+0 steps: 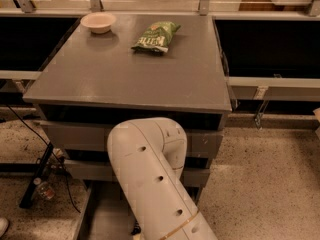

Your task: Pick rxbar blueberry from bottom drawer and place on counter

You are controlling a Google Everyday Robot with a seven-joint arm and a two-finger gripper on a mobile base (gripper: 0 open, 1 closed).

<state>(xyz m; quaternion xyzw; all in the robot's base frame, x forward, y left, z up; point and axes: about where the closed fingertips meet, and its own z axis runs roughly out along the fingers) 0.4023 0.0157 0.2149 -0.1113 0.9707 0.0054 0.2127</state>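
The counter [125,74] is the broad grey top of the drawer cabinet in the middle of the camera view. My white arm [150,179] bends in front of the drawer fronts and reaches down toward the bottom drawer [102,216], which stands pulled out at the lower edge. Only a strip of the drawer's grey floor shows. The gripper is hidden behind and below the arm, down at the drawer. The rxbar blueberry is hidden from view.
A green chip bag [156,36] lies at the back of the counter, right of a pale bowl [98,22]. Two upper drawers [75,134] are closed. Dark bins flank the cabinet. Cables, a black stand [35,179] and a bottle lie on the speckled floor at left.
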